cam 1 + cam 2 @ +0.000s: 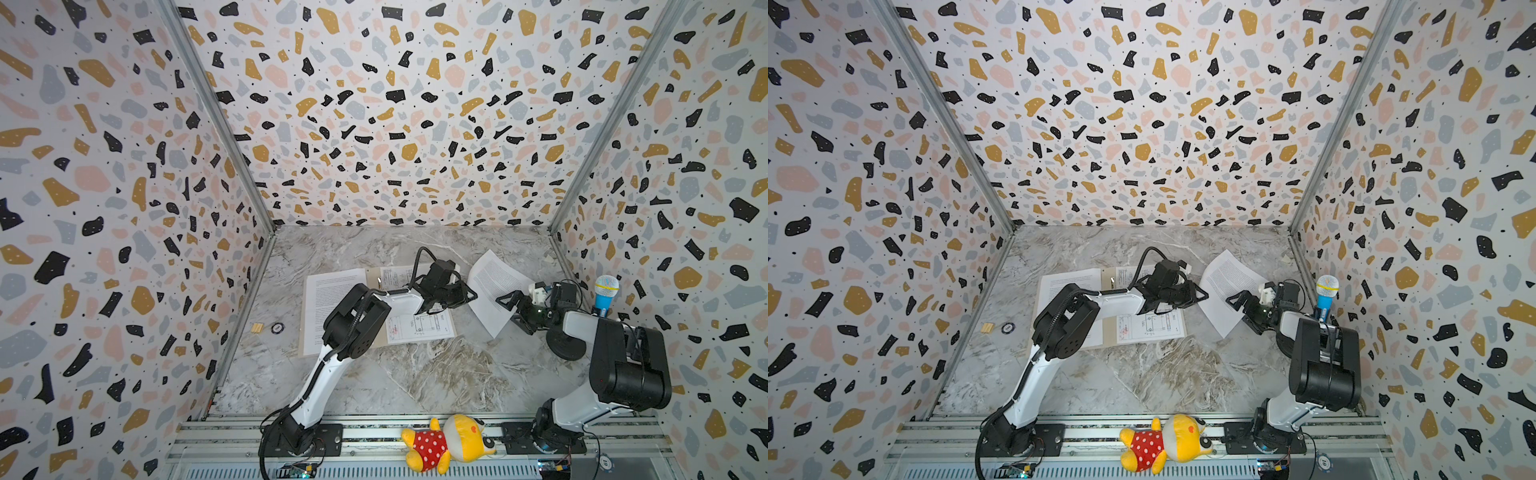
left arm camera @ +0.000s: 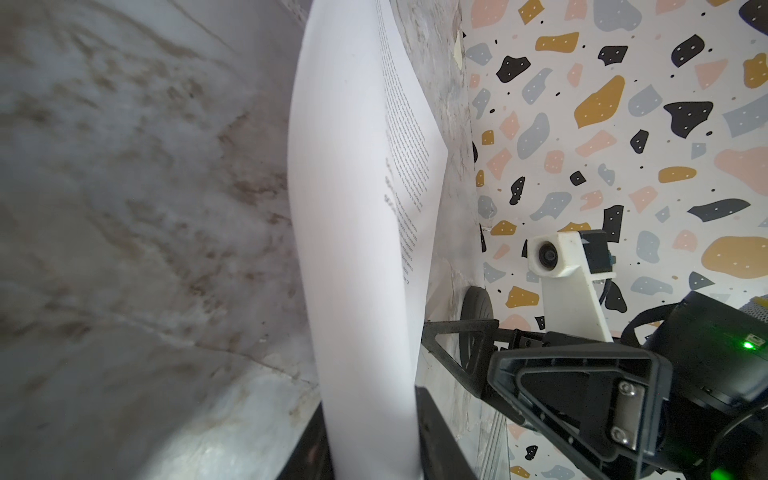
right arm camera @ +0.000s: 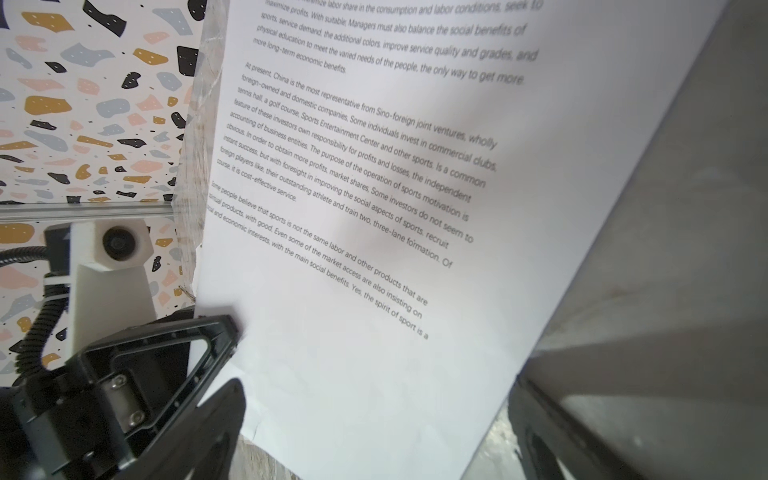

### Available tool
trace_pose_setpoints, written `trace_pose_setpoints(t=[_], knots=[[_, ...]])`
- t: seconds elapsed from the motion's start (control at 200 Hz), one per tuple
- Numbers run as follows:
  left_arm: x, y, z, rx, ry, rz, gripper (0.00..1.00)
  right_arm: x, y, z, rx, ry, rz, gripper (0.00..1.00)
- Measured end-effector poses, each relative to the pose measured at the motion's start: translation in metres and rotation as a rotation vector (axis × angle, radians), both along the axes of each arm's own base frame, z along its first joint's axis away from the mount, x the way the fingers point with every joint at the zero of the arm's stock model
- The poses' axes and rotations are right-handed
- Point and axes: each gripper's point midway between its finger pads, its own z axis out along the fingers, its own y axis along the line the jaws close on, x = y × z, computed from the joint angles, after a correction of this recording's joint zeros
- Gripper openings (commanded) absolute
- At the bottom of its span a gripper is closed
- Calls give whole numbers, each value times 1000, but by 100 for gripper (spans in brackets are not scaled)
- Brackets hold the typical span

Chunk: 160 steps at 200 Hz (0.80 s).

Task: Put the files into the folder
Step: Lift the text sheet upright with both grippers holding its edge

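small clutter: a wood block (image 1: 256, 328) and a dark round disc (image 1: 277, 328) are seen left of the folder, apart from it.
folder (image 1: 1109, 332): laid open and flat on the desk (image 1: 415, 374), spine running far-to-near.
filed text sheet (image 1: 328, 299): laid on the folder's left half, partly hidden by the left arm.
drawing sheet (image 1: 432, 328): laid on the folder's right half, roughly squared to it.
left hand (image 1: 467, 297): held past the folder's right edge, at the loose sheet. Its jaws are set either side of that sheet's folder-side edge, and the sheet is seen running between them in the left wrist view. A firm pinch cannot be told.
loose text sheet (image 1: 492, 274): the one file outside the folder, just right of it, raised off the desk and tilted. Its long axis is seen roughly far-to-near, skewed against the folder's edges.
right hand (image 1: 509, 311): jaws spread wide at the sheet's right side, nothing clamped.
toy microphone (image 1: 606, 291): stood by the right wall, not involved.
key relation: the folder is found to the left of the loose sheet and the left hand is the nearer one. A leftward carry by that arm is judged next, with the sheet turned to match the spine.
progress: two of three files are judged in.
risk: the sheet may be dropped or curled if the pinch is weak.
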Motion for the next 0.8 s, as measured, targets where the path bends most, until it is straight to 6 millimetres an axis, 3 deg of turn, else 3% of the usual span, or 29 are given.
trace_pose_setpoints(t=[0.235, 0.501, 0.801], knots=[[10, 5, 12, -29, 11, 34, 31, -9, -2, 0, 14, 20, -8, 99], [15, 6, 35, -84, -2, 55, 31, -18, 9, 1, 116, 8, -10, 97], [10, 9, 34, -105, 32, 69, 31, -22, 20, 0, 246, 10, -39, 89]])
